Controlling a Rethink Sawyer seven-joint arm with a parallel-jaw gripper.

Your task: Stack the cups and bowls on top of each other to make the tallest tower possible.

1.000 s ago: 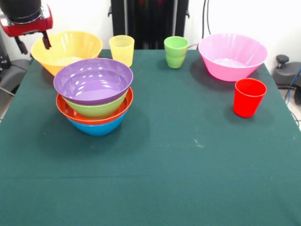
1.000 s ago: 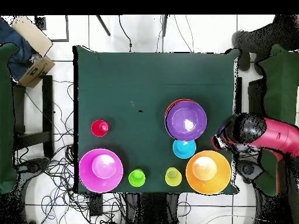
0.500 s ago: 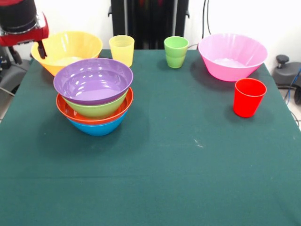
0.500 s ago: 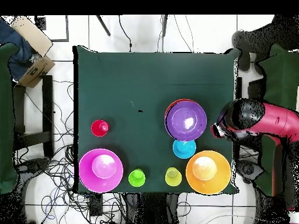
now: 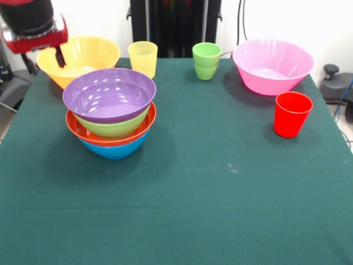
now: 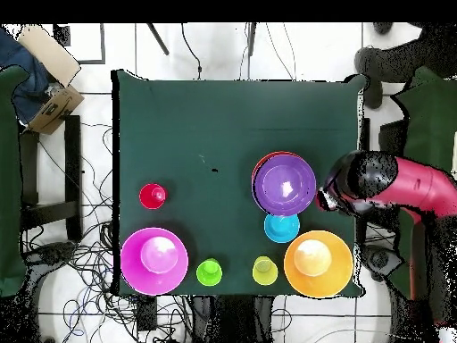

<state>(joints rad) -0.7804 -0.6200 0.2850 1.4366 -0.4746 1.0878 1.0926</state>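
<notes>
Green tabletop (image 5: 220,182). Pink bowl (image 5: 272,65) and yellow-orange bowl (image 5: 78,59) at far corners. Tower (image 5: 110,112) near left edge: purple over green, red-orange, blue. Small blue bowl (image 6: 281,228) seen overhead only, beside tower. Red cup (image 5: 291,114) by right edge; yellow cup (image 5: 143,58), green cup (image 5: 206,61) along far edge. Gripper (image 5: 48,58) above yellow-orange bowl, empty; wide open.
</notes>
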